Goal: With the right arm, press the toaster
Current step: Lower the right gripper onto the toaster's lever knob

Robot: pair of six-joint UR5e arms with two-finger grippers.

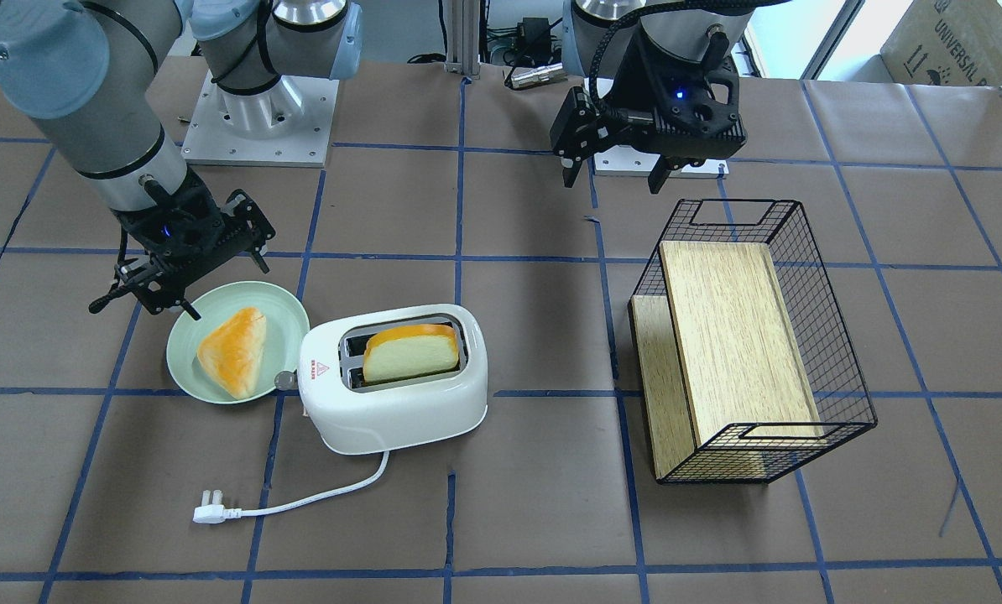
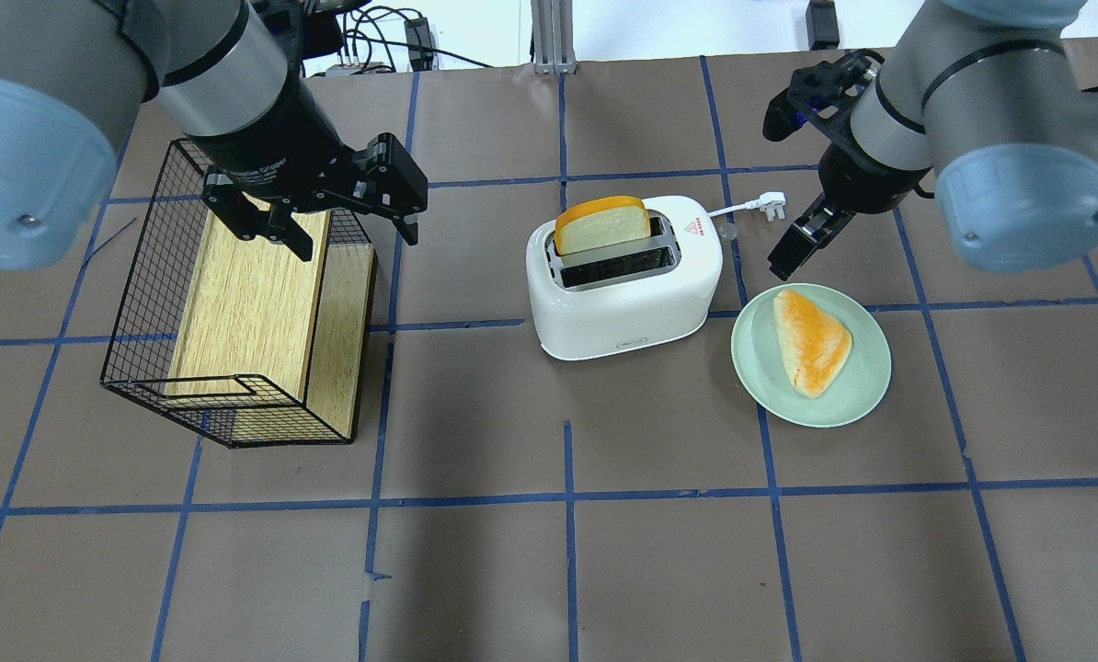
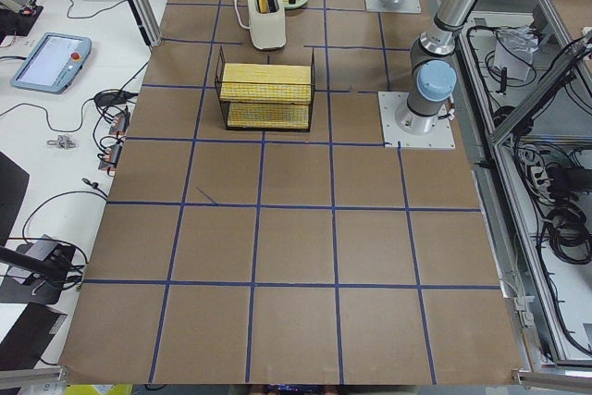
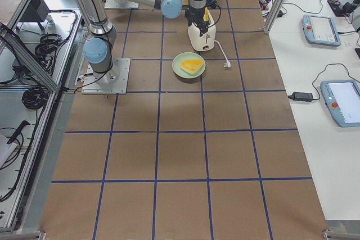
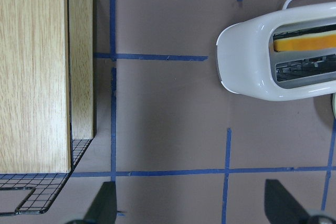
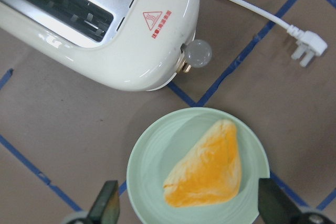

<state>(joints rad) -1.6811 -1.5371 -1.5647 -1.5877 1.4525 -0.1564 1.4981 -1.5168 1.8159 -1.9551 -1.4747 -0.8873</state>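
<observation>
White cord (image 1: 316,497) and plug (image 1: 209,511) are seen lying slack and unplugged on the table (image 1: 534,520), nearest the operators' edge. Just behind them the toaster (image 1: 400,411) is found, well in from every edge, its length running along the table. A slice of bread (image 1: 409,352) is seen standing high out of one slot while the other slot is empty, so the lever is judged not yet pressed.

The shell is smooth, rounded plastic and is judged light and stiff. With nothing anchoring it on the paper-covered table, it could be slid or tipped if pushed sideways. The only place to press is the small clear knob (image 6: 198,53), carried on the end marked with the red triangle (image 6: 156,18). The knob is round and shiny, so a fingertip is expected to slip off unless it is set squarely on top and driven straight down.

Just beside that end a pale green plate (image 1: 287,323) is set, and a triangular piece of bread (image 1: 232,351) is carried on it. Beyond the plate, towards the robot's edge, the right tool (image 1: 144,304) is held above the plate's far rim, clear of the knob, its fingers spread and nothing between them. Farthest off, the left tool (image 1: 614,180) is held parted and empty above the table, near a wire basket (image 1: 837,335) in which a wooden board (image 1: 728,335) is kept.
</observation>
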